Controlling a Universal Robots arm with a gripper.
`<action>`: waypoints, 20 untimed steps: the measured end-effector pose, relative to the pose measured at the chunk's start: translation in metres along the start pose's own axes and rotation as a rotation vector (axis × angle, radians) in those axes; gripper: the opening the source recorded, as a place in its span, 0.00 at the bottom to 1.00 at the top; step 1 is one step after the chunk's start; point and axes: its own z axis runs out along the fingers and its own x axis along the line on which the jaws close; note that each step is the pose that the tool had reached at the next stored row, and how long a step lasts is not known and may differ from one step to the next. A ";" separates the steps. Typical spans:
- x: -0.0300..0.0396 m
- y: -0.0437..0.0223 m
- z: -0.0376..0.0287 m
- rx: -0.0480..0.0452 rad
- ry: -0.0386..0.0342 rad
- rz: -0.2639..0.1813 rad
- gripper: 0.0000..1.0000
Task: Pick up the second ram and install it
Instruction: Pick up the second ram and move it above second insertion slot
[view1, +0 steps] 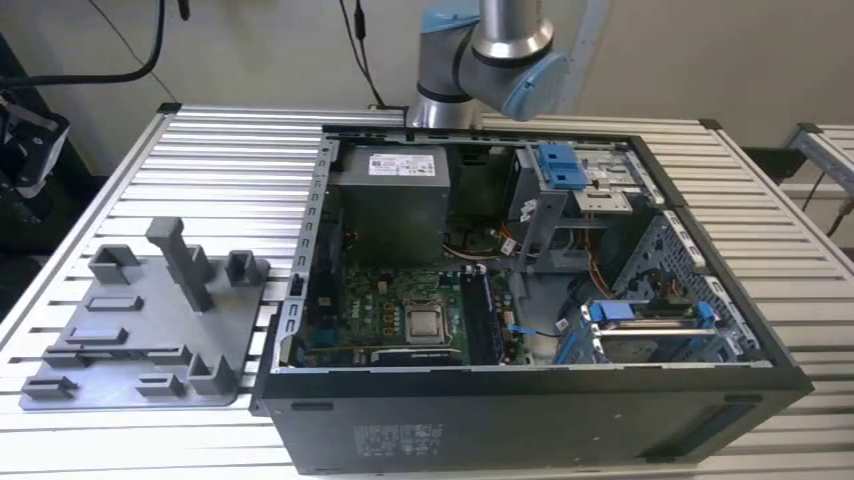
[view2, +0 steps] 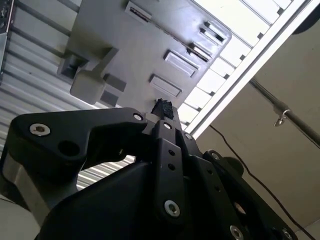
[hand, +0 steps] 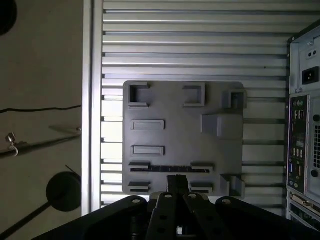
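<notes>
First wrist view has the gripper (hand: 176, 184) pressed together and empty, well above the tray (hand: 182, 145). One ram (hand: 170, 170) lies along a long slot of that tray, which sits lower left in the exterior view, beside the case (view1: 534, 420). A good pick, I judge, means spreading before descent, centring on the ram's middle, pinching its flat faces and lifting straight. Count: one tray, one ram on it, one case, one chip (view1: 424, 322).

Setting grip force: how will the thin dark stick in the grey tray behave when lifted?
Probably stiff and light: the second ram is a thin straight strip. Seated between holders on the tray, it may bind if tilted.
</notes>
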 end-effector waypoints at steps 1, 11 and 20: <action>0.0001 0.0000 0.0001 -0.0001 -0.0001 0.000 0.11; 0.0003 0.0001 0.0002 0.0015 0.0038 -0.080 0.11; 0.0003 0.0000 0.0007 0.0017 0.0119 -0.244 0.11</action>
